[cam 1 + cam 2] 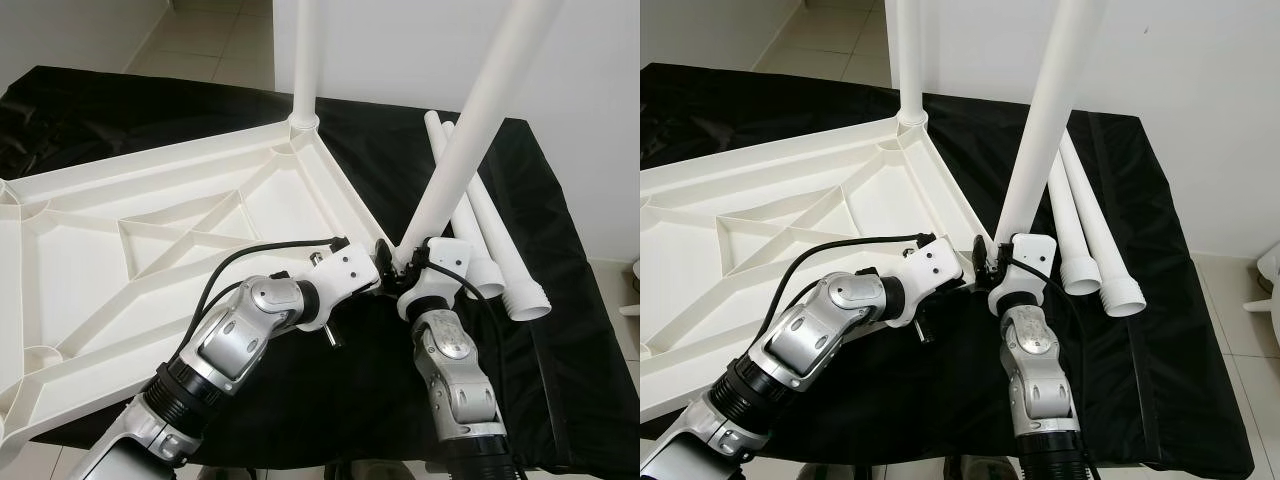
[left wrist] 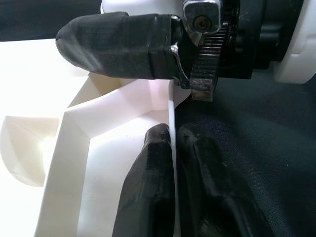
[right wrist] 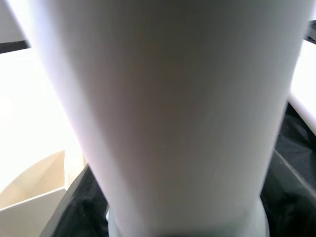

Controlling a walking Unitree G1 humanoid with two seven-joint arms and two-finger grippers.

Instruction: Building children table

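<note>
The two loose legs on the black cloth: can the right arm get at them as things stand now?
Probably not yet. The right gripper is shut on the tilted leg at the tabletop corner. The loose legs lie just to its right, nothing between, so releasing first would free the way.

The upturned white table panel (image 1: 150, 215) looks like smooth moulded plastic with a slight sheen, as do the round white legs (image 1: 470, 130). A matt black cloth (image 1: 560, 300), faintly creased, covers the tabletop. The arms' shells are brushed silver metal, and the left claw (image 2: 173, 163) has dull, rubbery black fingers (image 2: 148, 187).
</note>
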